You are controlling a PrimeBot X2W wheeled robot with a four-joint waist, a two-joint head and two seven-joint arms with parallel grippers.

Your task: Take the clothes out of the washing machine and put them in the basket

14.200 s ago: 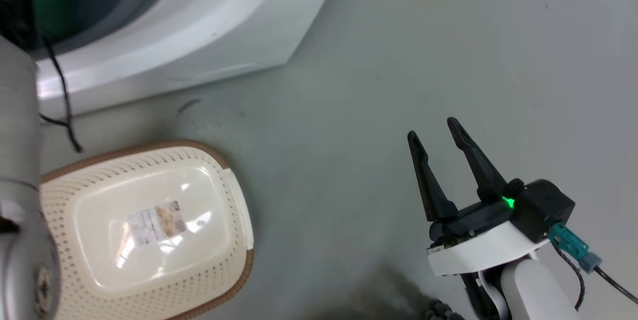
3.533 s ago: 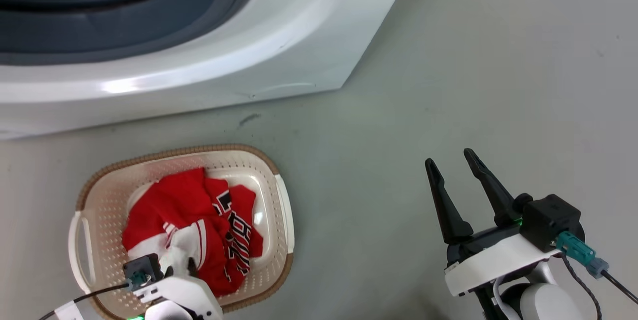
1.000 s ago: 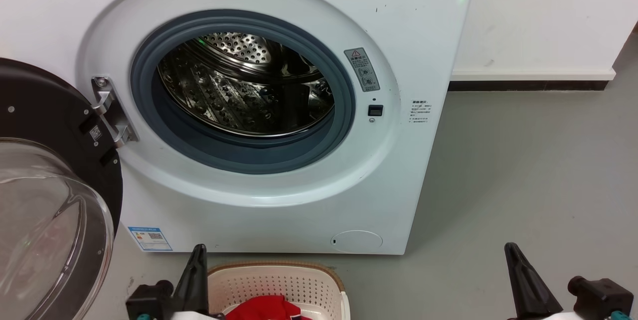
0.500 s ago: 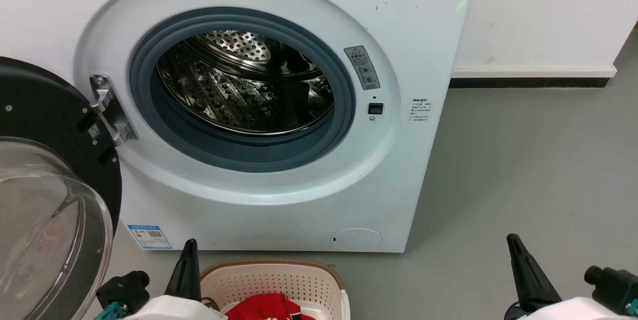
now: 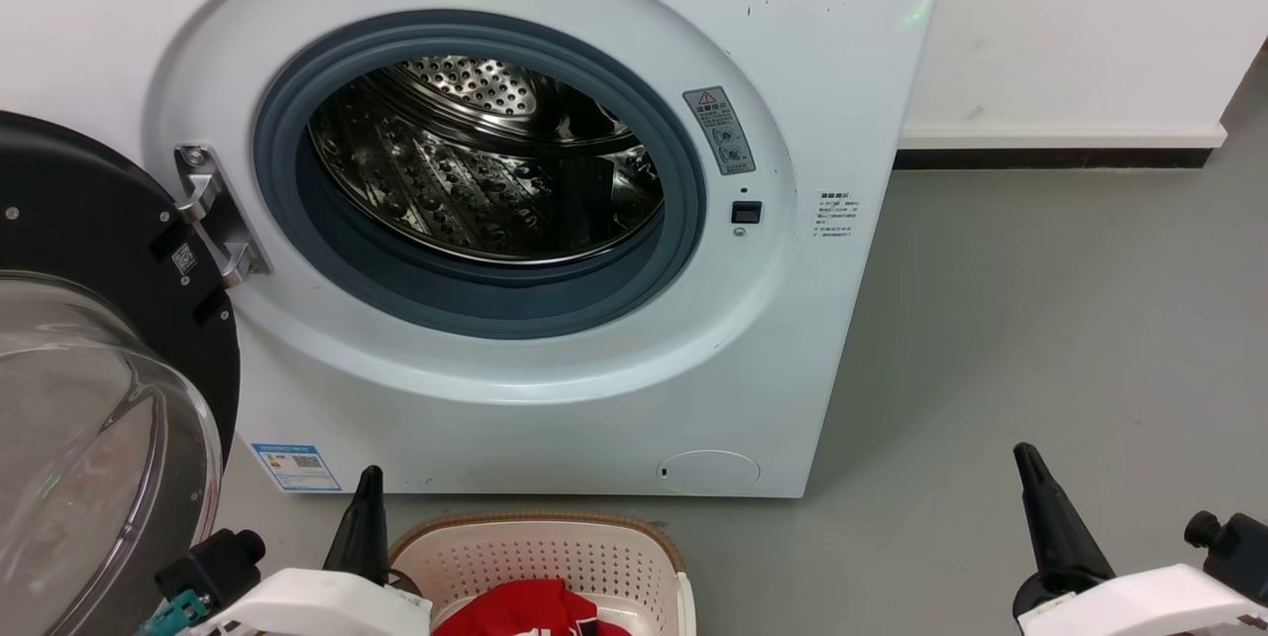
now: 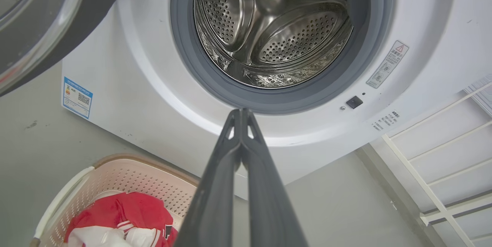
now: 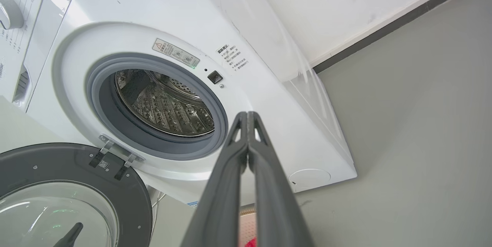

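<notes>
Clothes [image 6: 123,216]: red-and-white heap lying in basket [image 6: 153,185], on floor [image 5: 1040,319] just in front of washing machine [image 5: 822,339], near side, left of centre. Red top of heap also at near edge of head view.

Drum [image 6: 276,27]: perforated steel, no fabric seen in the part on show. Door [image 5: 99,398] swung wide to the left. Judged: unloading done or nearly so.

Left gripper [image 6: 241,113]: fingers pressed together tip to tip, nothing between them; aimed at lower rubber ring [image 6: 292,99], above and right of basket. Right gripper [image 7: 248,114]: fingers likewise closed on nothing, out to the right over floor, well apart from basket.

Handling, judged: soft, limp, light; no shape kept when lifted, trailing sleeves and hems likely. Not fragile. Fabric probably grippy rather than slippery; heavier and clingier if damp, cannot tell from pictures. Garments bunched together, so a pinch on one likely to drag the other.

Where to take hold, if called for: pinch a raised fold or thick seam near top of heap (white trim, collar edge), deep enough to trap several layers; avoid a single thin edge. Open fingers first. Keep tips off perforated basket wall, probably light enough to tip or slide.
</notes>
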